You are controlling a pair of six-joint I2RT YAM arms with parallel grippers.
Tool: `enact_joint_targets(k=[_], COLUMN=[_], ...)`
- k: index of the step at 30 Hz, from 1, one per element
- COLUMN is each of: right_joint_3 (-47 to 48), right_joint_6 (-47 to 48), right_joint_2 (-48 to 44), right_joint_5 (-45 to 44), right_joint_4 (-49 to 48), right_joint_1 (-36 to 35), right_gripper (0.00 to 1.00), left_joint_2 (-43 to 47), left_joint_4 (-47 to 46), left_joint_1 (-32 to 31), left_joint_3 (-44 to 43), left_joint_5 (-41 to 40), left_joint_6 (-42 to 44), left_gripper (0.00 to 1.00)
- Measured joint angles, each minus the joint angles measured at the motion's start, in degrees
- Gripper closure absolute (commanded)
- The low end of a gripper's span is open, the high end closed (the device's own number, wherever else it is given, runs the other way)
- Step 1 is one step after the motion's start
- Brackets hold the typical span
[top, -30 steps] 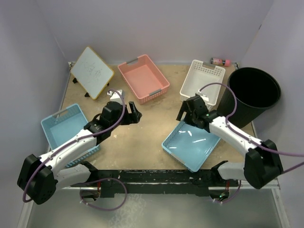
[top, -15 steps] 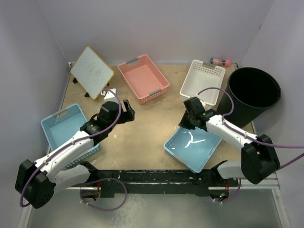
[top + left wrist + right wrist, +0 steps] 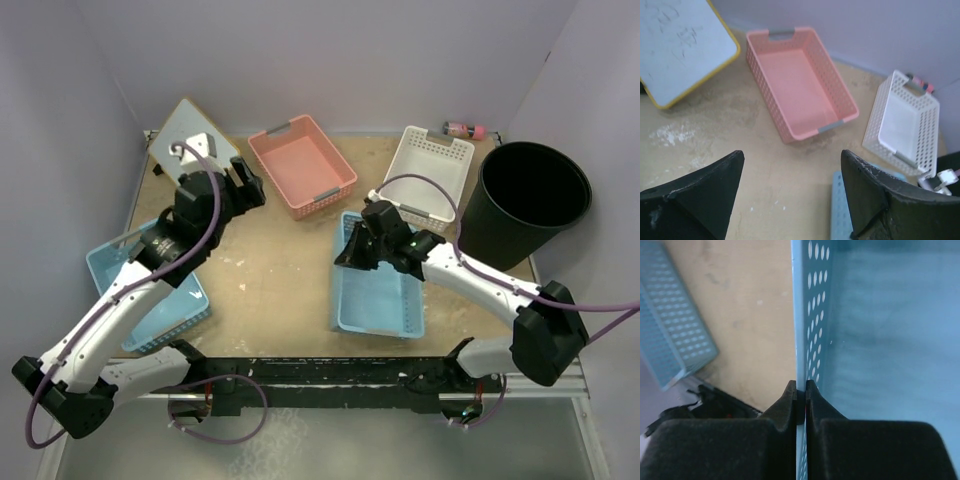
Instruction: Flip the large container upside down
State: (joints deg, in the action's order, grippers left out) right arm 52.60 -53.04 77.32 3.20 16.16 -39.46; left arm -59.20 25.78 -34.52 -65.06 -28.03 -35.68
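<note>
Right gripper [image 3: 348, 254] pinches a blue basket's [image 3: 385, 300] wall, left gripper [image 3: 243, 183] spread, both well apart from the upright bucket [image 3: 530, 195].

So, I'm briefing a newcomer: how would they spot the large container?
Go to the table's far right corner. The large container stands there, open end up, beside the white basket. It alone is round, black and tall; that basket is a low perforated rectangle.
</note>
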Motion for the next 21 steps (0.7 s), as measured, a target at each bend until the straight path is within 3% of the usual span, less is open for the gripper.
enact_joint_targets(k=[5,12,21], right_joint_3=[4.24,7.28,4.13], right_joint_6=[-0.74,-3.69,-18.03], right_joint_2=[3.82,11.21,15.28], right_joint_5=[6.01,19.67,35.58], right_joint_4=[-7.61,-23.52,-60.46], right_joint_1=[-3.72,-6.58,-6.73], right_gripper=[1.0,1.0,1.0], left_joint_2=[-1.31,-0.79,-0.46], left_joint_4=[3.87,4.98,5.16], left_joint_1=[0.02,0.02,0.07], left_joint_3=[-12.15,-16.96,-15.65], left_joint_5=[-4.42,-7.3,-8.83], left_joint_6=[0.39,0.26,-0.79], left_gripper=[0.26,0.27,0.28])
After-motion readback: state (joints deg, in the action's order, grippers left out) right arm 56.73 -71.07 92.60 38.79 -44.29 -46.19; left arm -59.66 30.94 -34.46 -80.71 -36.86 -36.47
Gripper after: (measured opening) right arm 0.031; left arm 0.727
